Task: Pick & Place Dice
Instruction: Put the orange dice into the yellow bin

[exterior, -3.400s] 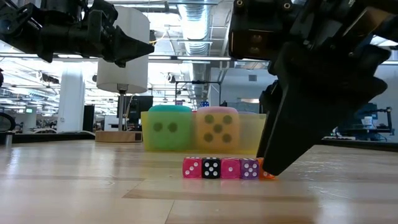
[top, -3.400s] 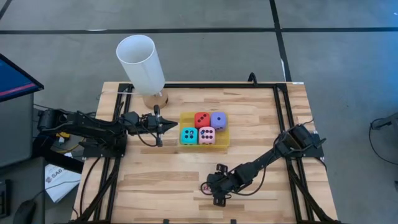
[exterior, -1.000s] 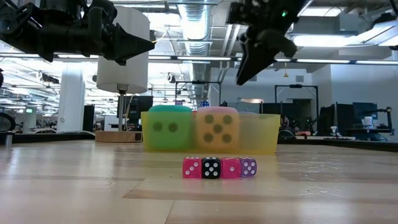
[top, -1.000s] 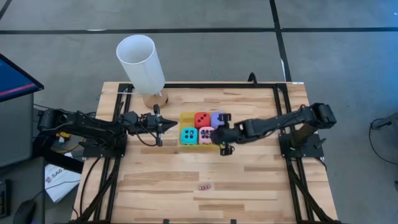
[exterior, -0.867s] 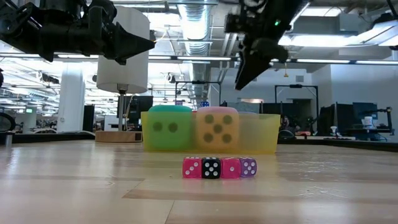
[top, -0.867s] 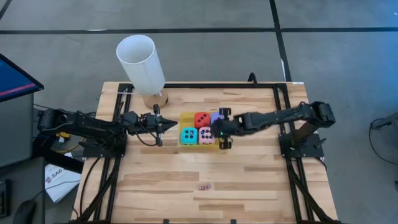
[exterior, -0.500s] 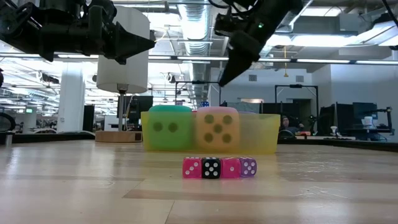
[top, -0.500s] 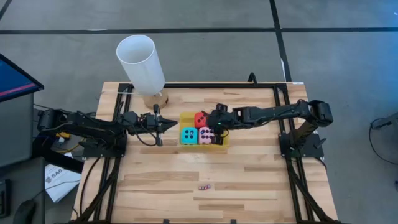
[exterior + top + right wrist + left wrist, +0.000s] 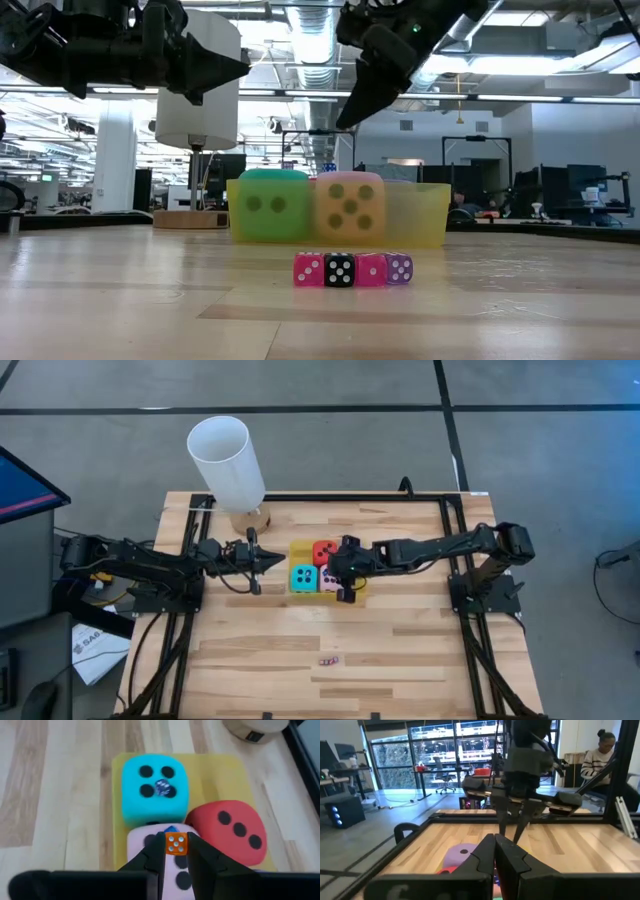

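A yellow tray (image 9: 298, 548) at mid-table holds big soft dice: cyan (image 9: 155, 787), red (image 9: 227, 827), pink (image 9: 137, 842) and purple (image 9: 462, 854). A tiny blue-violet die (image 9: 161, 787) lies on the cyan die's top face. My right gripper (image 9: 176, 851) hangs above the pink die, slanting down from the table's right, shut on a tiny orange die (image 9: 176, 843). It hides the purple die in the high view. My left gripper (image 9: 268, 563) hovers shut and level, just left of the tray. My right gripper pinches the tiny orange die by two opposite faces (image 9: 176, 843), right at the free ends of its two fingers. The fingers slant down from the table's right side. The die is lifted clear, above the pink die, with a face of white pips toward the wrist camera.
A row of several tiny dice (image 9: 328, 659) lies on the wood near the front edge. A tall white cylinder (image 9: 227, 460) on a wooden base stands at the far left. A black frame (image 9: 455, 550) borders the table.
My right gripper has moved from low at the row of tiny dice to over the pink die, rising high above the tray. It has rolled and tipped further down, and has shut on the tiny orange die. The left arm and the big dice have kept still.
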Controlling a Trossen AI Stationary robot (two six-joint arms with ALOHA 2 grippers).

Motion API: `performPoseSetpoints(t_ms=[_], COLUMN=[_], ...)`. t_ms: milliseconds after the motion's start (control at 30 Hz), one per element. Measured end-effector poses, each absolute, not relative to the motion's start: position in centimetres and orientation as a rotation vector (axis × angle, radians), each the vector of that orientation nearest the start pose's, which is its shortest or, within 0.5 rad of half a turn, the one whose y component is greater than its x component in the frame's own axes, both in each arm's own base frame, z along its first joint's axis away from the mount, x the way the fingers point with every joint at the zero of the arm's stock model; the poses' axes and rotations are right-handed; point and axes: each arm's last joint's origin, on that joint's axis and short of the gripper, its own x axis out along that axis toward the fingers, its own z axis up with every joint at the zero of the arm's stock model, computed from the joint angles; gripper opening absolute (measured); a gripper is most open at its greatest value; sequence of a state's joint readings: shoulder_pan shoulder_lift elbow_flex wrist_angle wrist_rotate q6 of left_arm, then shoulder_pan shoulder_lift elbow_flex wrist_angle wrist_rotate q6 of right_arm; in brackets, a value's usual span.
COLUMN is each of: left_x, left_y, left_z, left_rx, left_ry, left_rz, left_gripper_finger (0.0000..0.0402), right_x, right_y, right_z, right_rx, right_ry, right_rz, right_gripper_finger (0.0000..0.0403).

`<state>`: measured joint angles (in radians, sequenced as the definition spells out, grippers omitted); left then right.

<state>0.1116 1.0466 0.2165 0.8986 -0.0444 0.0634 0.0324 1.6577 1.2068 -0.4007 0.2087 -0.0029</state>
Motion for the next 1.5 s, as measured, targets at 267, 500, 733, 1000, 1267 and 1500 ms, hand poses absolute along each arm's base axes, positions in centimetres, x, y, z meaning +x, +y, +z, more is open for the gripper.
performPoseSetpoints(t_ms=[267,500,733,1000,1267,1500], left_x=[19.3,19.6,19.6,19.6,19.6,19.6], left_y=[2.2,1.2,0.8,0.8,0.8,0.8], left_z=[19.7,19.5,19.4,19.4,19.4,19.3], left_rx=[-0.018,-0.024,-0.025,-0.032,-0.034,-0.035], left_ry=[-0.064,-0.051,-0.044,-0.045,-0.044,-0.039], left_rz=[0.150,0.098,0.076,0.076,0.076,0.076], left_gripper_finger=[0.0000,0.0000,0.0000,0.0000,0.0000,0.0000], right_x=[35.2,35.2,35.1,35.0,35.5,36.3], right_y=[0.5,0.6,0.5,0.4,-0.6,-1.5], right_z=[24.1,24.1,24.0,23.9,22.7,20.1], right_rx=[-0.104,-0.108,-0.111,-0.115,-0.126,-0.113], right_ry=[0.856,0.860,0.869,0.882,0.921,1.003], right_rz=[-0.167,-0.163,-0.161,-0.161,-0.172,-0.140], right_gripper_finger=[0.0056,0.0056,0.0056,0.0056,0.0056,0.0056])
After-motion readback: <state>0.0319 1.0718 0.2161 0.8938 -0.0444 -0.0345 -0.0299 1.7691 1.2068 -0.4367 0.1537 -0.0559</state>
